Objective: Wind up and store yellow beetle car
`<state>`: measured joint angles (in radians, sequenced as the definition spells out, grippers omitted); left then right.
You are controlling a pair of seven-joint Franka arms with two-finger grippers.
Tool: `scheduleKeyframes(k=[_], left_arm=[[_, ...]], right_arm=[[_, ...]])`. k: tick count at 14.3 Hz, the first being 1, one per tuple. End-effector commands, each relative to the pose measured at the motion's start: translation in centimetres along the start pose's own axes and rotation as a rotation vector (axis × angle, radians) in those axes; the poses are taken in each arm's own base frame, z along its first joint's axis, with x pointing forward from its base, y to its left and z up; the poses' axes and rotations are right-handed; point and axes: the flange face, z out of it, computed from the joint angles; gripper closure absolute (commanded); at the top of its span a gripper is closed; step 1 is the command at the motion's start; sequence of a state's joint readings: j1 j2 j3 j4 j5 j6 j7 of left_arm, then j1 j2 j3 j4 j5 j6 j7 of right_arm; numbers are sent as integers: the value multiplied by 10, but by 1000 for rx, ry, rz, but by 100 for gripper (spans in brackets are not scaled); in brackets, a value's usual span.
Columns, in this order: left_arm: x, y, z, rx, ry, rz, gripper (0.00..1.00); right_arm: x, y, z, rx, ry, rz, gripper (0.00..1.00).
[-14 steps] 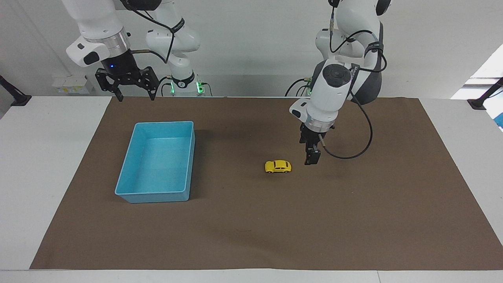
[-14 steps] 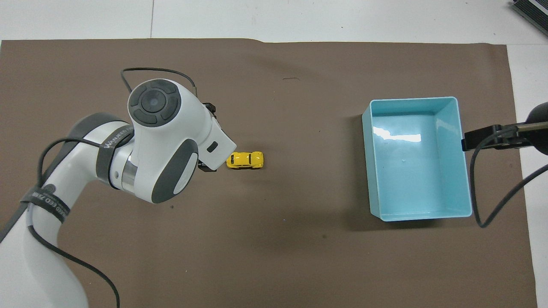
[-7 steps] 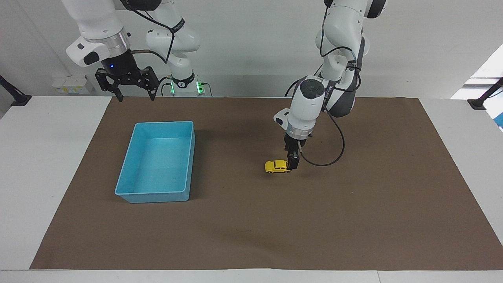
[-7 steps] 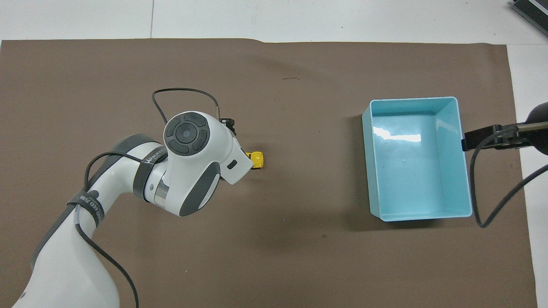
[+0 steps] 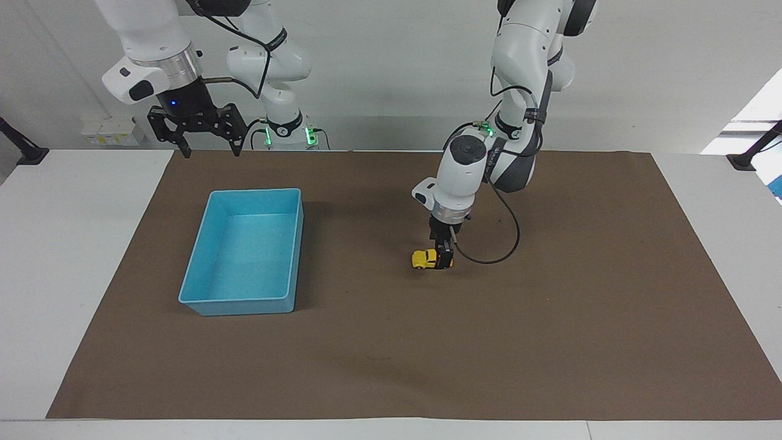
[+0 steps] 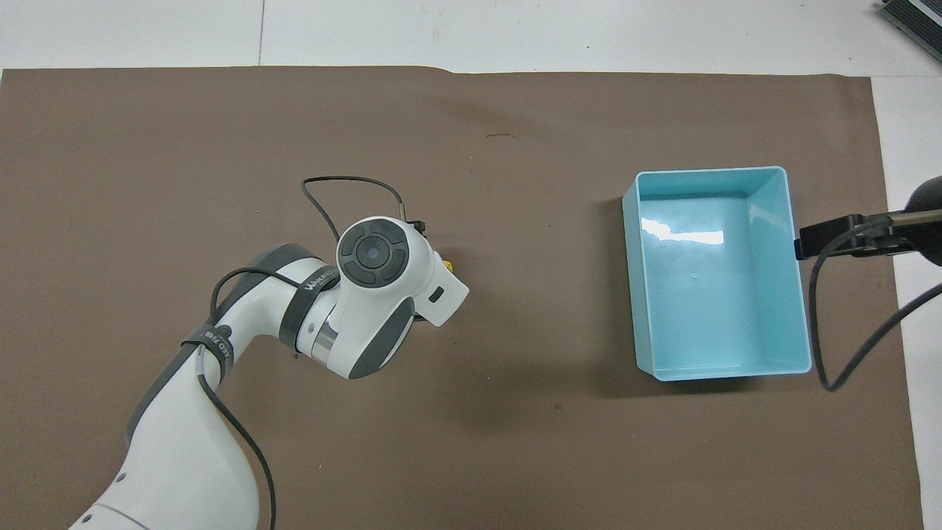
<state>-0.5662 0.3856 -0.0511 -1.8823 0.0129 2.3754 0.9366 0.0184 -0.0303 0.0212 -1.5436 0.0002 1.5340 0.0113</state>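
Facing view: left gripper (image 5: pixel 443 259), fingers spread, straddles the small yellow beetle-shaped toy car (image 5: pixel 425 259) at its three-o'clock end; closing squarely would prevent slipping. Right gripper (image 5: pixel 209 148), also spread, waits above the mat.

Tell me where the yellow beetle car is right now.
The yellow beetle car sits on the brown mat mid-table, toward the left arm's end from the light blue bin, with the left gripper down at it.
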Motion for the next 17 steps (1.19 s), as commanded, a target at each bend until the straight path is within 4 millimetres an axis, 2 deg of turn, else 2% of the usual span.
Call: scheduleKeyframes(k=[1,4,5,7,8,17], left_arm=[[-3,2,2,18,-24,-18,0],[-5,8,7,10,-46,-23,0],[-7,10,8,12,-56,-28,17],[-8,12,8,-4,-89,-21,93],[-11,10,8,-10,-94,-26,100],[-22,8,12,-14,-100,-32,100]], right_arm=[[1,3,-2,22,-4,18,0],[1,3,-3,23,-1,18,0],[1,3,-3,23,-2,18,0],[1,3,-3,23,-1,18,0],[1,3,-3,23,-2,16,0],[0,2,-3,22,-4,15,0]])
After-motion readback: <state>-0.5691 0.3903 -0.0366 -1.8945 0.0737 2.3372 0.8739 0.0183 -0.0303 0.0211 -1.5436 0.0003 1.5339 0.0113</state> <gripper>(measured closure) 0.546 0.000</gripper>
